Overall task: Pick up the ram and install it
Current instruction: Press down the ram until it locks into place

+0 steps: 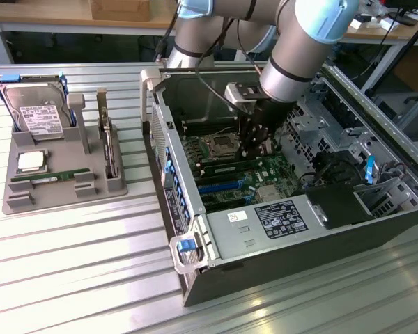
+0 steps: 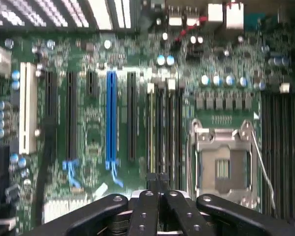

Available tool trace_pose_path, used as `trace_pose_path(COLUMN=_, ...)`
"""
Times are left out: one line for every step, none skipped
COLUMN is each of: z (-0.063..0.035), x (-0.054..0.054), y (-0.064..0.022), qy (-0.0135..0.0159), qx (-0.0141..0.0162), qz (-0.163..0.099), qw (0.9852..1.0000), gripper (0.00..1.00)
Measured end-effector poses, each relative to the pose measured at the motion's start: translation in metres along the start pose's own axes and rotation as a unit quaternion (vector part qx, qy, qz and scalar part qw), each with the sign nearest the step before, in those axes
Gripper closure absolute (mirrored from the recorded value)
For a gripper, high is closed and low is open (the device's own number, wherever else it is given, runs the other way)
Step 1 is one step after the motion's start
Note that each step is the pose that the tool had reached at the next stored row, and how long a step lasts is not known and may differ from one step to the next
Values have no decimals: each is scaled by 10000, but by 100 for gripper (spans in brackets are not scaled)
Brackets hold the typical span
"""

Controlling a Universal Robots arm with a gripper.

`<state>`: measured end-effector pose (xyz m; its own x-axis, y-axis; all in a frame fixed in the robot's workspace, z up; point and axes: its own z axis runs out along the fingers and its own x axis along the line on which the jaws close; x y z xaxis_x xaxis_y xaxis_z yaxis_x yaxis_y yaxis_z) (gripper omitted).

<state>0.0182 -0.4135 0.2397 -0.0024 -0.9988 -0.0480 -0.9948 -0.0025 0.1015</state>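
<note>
A lab: slatted aluminium bench [image 1: 76,243], opened computer case [image 1: 285,209].

From my remote station I see the ram [image 1: 44,179], a long, thin green circuit-board stick with a small white label, lying flat in the grey holder [image 1: 14,198]. It rests lengthwise in a shallow slot near the holder's front edge. It runs across the holder toward the exterior view's right.

The fingers [image 1: 256,147] hang inside the open computer case [image 1: 285,202] above the motherboard [image 1: 240,174]; the ram [image 1: 45,179] lies in the grey tray [image 1: 63,174].
</note>
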Motion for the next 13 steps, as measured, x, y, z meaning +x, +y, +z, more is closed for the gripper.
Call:
trace_pose_path(z=-10, x=0, y=-93, qy=-9, qx=-15, qz=-1, qw=10000, gripper=90)
trace_pose_path(z=-17, x=0, y=-165, qy=-20, qx=-26, qz=0, qw=10000, gripper=90)
trace_pose_path(z=-27, x=-1, y=-261, qy=-32, qx=-38, qz=-1, qw=10000, gripper=90)
trace_pose_path(z=-35, x=-1, y=-348, qy=-44, qx=-46, qz=-2, qw=10000, gripper=90)
trace_pose_path(z=-40, x=-1, y=-391, qy=-50, qx=-48, qz=-3, qw=10000, gripper=90)
trace_pose_path(z=-45, x=-1, y=-419, qy=-55, qx=-50, qz=-3, qw=10000, gripper=90)
trace_pose_path(z=-65, x=-2, y=-471, qy=-68, qx=-51, qz=-5, qw=10000, gripper=90)
trace_pose_path(z=-95, x=-3, y=-504, qy=-80, qx=-51, qz=-6, qw=10000, gripper=90)
trace_pose_path(z=-126, x=-5, y=-528, qy=-84, qx=-51, qz=-6, qw=10000, gripper=90)
trace_pose_path(z=-158, x=-6, y=-549, qy=-87, qx=-51, qz=-6, qw=9999, gripper=90)
trace_pose_path(z=-200, x=-8, y=-583, qy=-91, qx=-51, qz=-7, qw=9999, gripper=90)
trace_pose_path(z=-237, x=-10, y=-618, qy=-98, qx=-51, qz=-8, qw=9999, gripper=90)
trace_pose_path(z=-277, x=-12, y=-651, qy=-105, qx=-51, qz=-8, qw=9999, gripper=90)
